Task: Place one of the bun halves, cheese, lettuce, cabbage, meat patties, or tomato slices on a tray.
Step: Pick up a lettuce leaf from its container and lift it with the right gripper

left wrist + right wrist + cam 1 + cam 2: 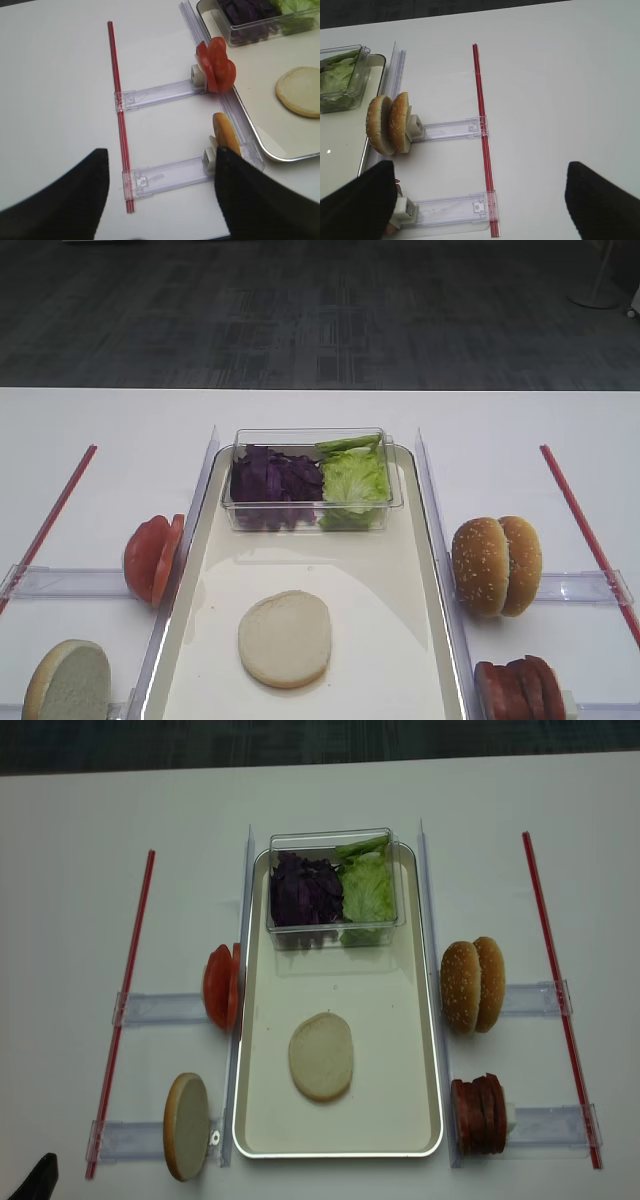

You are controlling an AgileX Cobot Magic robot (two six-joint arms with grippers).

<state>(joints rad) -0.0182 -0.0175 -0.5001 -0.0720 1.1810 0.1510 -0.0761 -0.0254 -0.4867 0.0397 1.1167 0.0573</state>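
My right gripper (480, 200) jaws spread wide, empty; the pale round bun half (321, 1056) lies cut-face-up, lower centre of the cream rectangular tray (410, 1020), whose long axis runs top-to-bottom.

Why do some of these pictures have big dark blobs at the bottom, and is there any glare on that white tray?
In both wrist views the blobs are the gripper's own fingers, close to the lens and blurred. In the first exterior high view the tray carries only a soft sheen, and the clear box throws a faint shadow on it. The realsense view looks evenly lit, without hard shadows.

Meat patties (520, 688) cut off below.
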